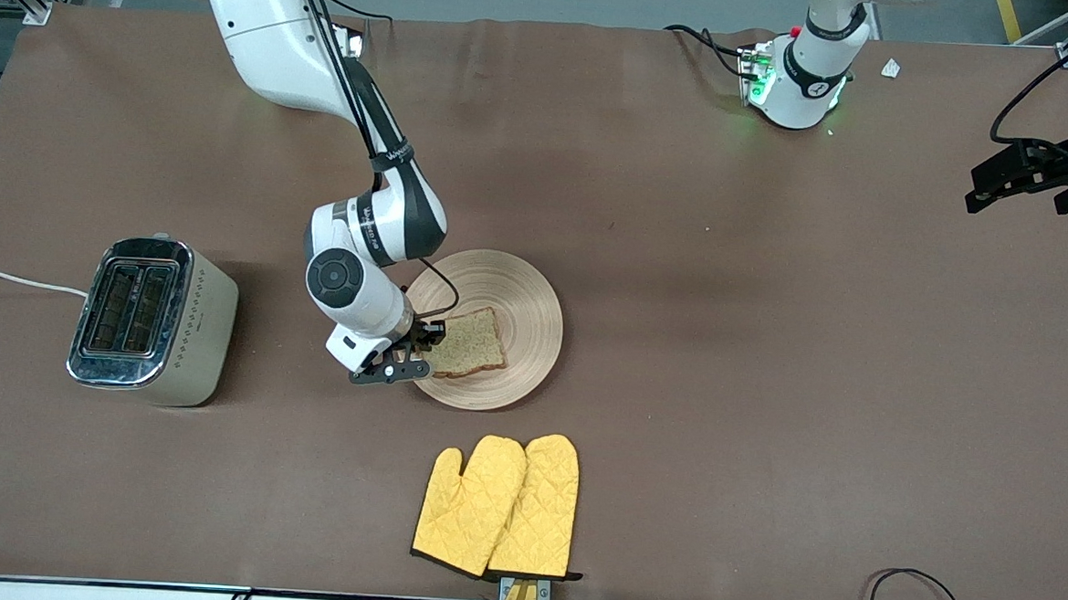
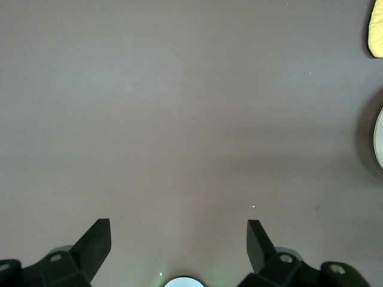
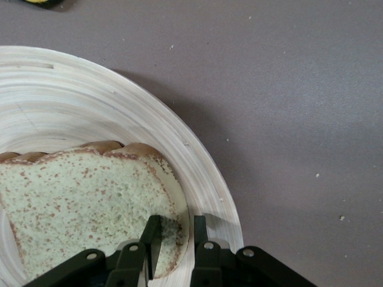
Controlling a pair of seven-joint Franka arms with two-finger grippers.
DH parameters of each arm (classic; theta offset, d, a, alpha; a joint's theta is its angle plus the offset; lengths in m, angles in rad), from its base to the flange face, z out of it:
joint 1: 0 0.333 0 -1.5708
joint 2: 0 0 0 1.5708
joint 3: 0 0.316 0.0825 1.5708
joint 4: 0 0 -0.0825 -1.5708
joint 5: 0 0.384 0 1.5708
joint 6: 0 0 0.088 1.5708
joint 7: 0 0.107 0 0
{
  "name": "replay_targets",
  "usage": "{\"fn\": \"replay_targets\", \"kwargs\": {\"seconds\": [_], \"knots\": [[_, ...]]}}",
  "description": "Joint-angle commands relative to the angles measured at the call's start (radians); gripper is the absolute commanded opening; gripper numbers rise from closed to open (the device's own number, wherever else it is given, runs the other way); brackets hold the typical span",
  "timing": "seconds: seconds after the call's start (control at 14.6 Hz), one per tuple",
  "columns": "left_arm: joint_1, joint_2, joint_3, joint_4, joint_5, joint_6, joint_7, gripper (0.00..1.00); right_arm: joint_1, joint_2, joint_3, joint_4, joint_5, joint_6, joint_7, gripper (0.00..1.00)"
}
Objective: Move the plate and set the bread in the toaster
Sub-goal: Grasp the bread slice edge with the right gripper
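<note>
right gripper (image 3: pixel 173 239) closing on bread (image 1: pixel 466 344) edge on plate (image 1: pixel 534 291) (not lifted) | left gripper (image 2: pixel 179 239) spread wide, waiting over bare table | toaster (image 1: pixel 153 321) slots empty | toasting step pending

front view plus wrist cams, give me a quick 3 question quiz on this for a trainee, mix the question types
1. True or false: the bread lies on the plate.
2. The right gripper has its fingers either side of: A) the bread's edge, B) the toaster's cord, C) the yellow oven mitts.
3. Fill in: the left gripper waits over bare table with its fingers ____.

Key
1. True.
2. A; the fingers straddle the crust at the edge of the slice nearest the toaster.
3. Open.
</note>
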Motion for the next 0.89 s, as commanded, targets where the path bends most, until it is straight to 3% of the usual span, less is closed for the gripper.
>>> {"fn": "replay_targets", "kwargs": {"seconds": [0.0,0.48,0.82], "knots": [[-0.014,-0.007,0.005,-0.004,0.011,-0.005,0.011,1.00,0.007,0.006,-0.004,-0.002,0.022,0.008,0.008,0.25],[0.003,-0.007,-0.010,-0.001,0.020,-0.005,0.012,1.00,0.007,0.004,-0.005,-0.005,0.039,0.007,0.008,0.05],[0.005,-0.007,-0.007,-0.001,0.020,-0.005,0.012,1.00,0.007,0.004,-0.005,0.000,0.039,-0.001,0.010,0.01]]}}
